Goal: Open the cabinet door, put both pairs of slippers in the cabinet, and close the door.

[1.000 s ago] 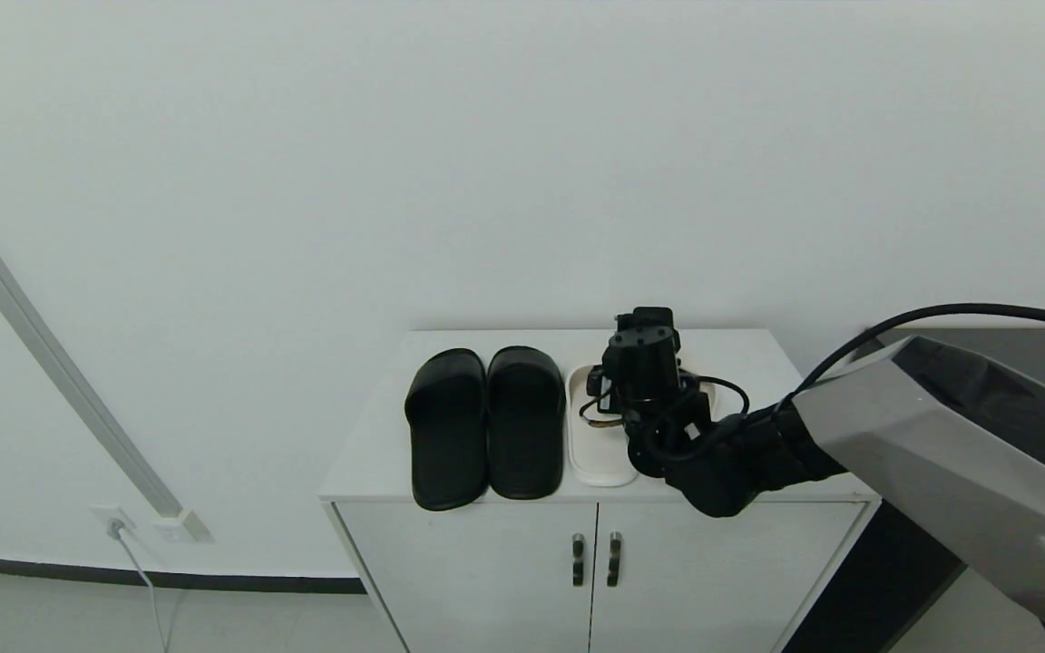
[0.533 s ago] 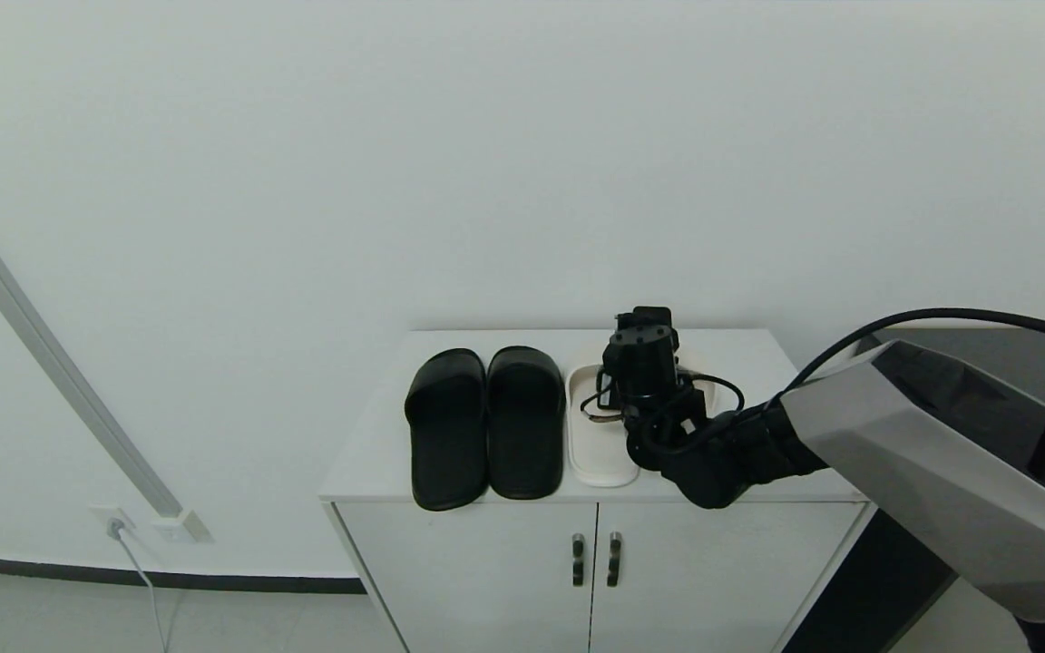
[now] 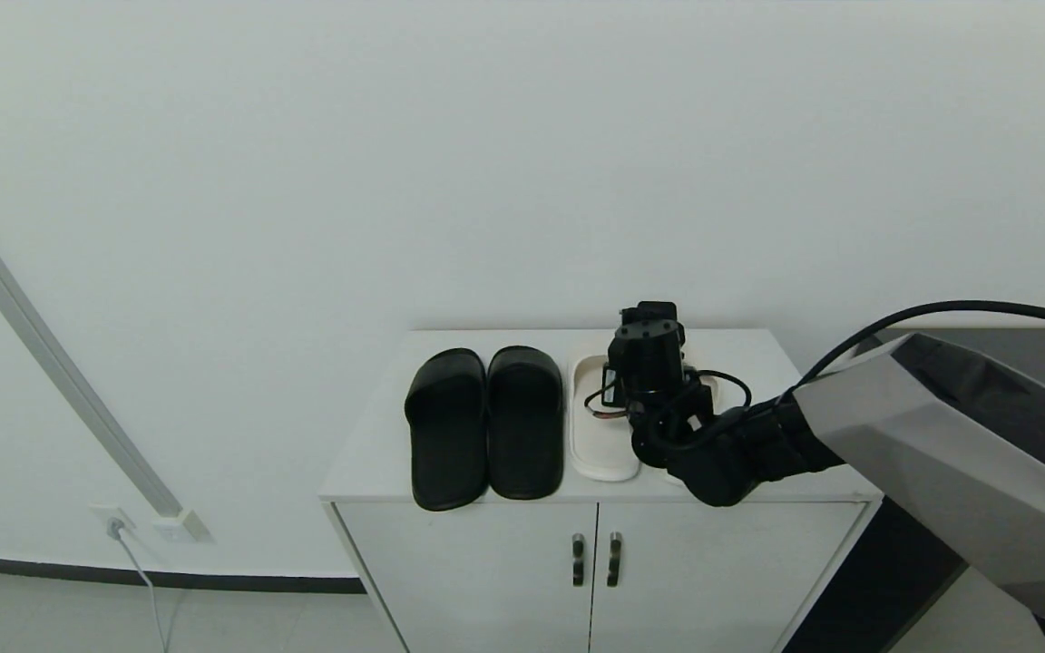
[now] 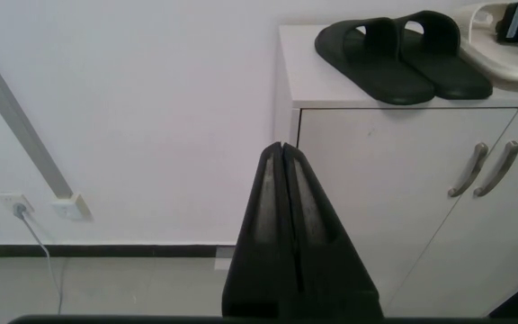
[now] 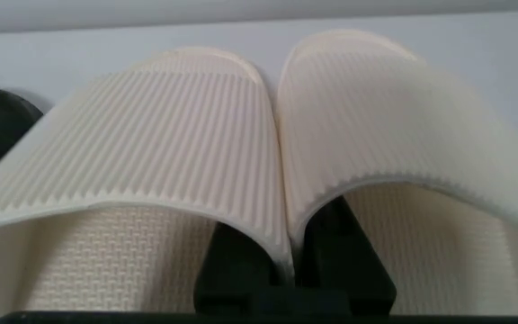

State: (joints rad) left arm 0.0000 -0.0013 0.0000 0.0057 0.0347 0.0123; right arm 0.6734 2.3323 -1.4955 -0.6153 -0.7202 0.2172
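Okay, the right gripper (image 5: 295, 247) is down on the cream slippers (image 3: 601, 449), which sit side by side on the right half of the cabinet top (image 3: 368, 467). In the right wrist view, one dark finger sits under each ribbed strap. The two inner strap edges touch each other and are squeezed between the fingers (image 5: 241, 261) — so it's clamped on the pair at the middle, where the two slippers meet. In the head view the wrist covers most of the slipper on the robot's right. The other one shows its heel end near the front edge of the cabinet (image 3: 468, 580).

The black slippers (image 3: 486, 426) lie parallel on the left half of the top, just beside the cream pair, heels at the front edge. No gripper is on them.

Both doors (image 3: 713, 571) are closed, and the two handles (image 3: 578, 559) stand next to each other at the centre seam.

The left gripper (image 4: 281, 153) is well apart from both pairs — fingers pressed flat together with nothing between them. It points toward the cabinet's left front corner and stops short of it. The black slippers are the nearer pair to it, up on the top beyond the corner.

A wall socket (image 3: 110, 521) with a cable hanging from it sits low on the wall, left of the cabinet.
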